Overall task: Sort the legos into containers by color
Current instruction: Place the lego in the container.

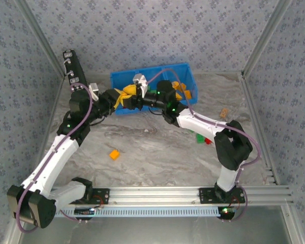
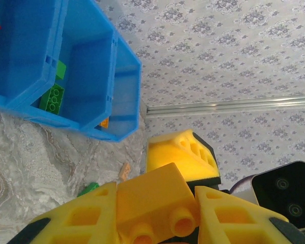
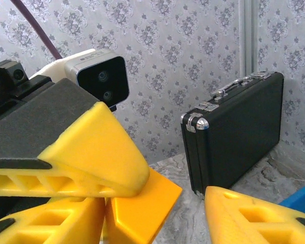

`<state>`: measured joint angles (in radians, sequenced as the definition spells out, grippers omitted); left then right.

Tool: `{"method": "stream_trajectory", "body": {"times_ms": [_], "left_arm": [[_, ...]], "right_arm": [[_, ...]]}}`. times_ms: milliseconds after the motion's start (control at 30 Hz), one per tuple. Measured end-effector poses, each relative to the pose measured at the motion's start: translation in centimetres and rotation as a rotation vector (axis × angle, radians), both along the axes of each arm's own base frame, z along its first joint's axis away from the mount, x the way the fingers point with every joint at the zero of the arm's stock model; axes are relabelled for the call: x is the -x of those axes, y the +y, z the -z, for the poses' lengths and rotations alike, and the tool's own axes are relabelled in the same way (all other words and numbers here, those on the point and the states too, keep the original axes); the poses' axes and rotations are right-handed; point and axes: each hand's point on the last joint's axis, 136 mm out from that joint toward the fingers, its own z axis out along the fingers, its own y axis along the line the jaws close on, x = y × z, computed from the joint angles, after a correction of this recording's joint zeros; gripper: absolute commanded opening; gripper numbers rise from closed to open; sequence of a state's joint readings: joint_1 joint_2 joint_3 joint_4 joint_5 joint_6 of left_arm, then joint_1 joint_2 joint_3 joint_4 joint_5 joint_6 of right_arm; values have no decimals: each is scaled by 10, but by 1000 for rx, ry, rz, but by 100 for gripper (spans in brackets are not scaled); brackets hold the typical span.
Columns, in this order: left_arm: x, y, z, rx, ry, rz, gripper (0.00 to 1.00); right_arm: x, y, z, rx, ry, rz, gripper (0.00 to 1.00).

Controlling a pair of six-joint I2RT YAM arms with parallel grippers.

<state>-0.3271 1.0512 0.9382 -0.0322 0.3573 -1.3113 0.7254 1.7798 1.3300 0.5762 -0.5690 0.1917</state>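
Orange-yellow, the brick point(image 2: 152, 195) sits clamped between the fingers of the left gripper point(image 2: 155, 206), whose arm reaches forward and bends right, so that the wrist hangs just in front of the blue tray's point(image 1: 142, 76) near wall. The right arm folds in from the other side, and the right gripper point(image 3: 168, 213) meets the left one nose to nose. Its jaws stand apart, one finger beside that same brick and the other clear of it. A green brick point(image 2: 53, 96) lies in the tray, and an orange brick point(image 1: 114, 154) lies loose on the table point(image 1: 157, 152) between the arms.
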Motion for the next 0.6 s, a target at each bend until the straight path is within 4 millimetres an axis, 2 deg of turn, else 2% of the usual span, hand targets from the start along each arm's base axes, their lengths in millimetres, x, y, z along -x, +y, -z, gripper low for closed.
{"method": "stream_trajectory", "body": {"times_ms": [233,600], "left_arm": [[-6,-2,-1,12,-7,-4,11],[-14,-6,-3,34,-30,3,11]], "right_arm": [[1,2,-1,-21,32,-22,35],[-4,-3,-4,-43,61,-20,18]]}}
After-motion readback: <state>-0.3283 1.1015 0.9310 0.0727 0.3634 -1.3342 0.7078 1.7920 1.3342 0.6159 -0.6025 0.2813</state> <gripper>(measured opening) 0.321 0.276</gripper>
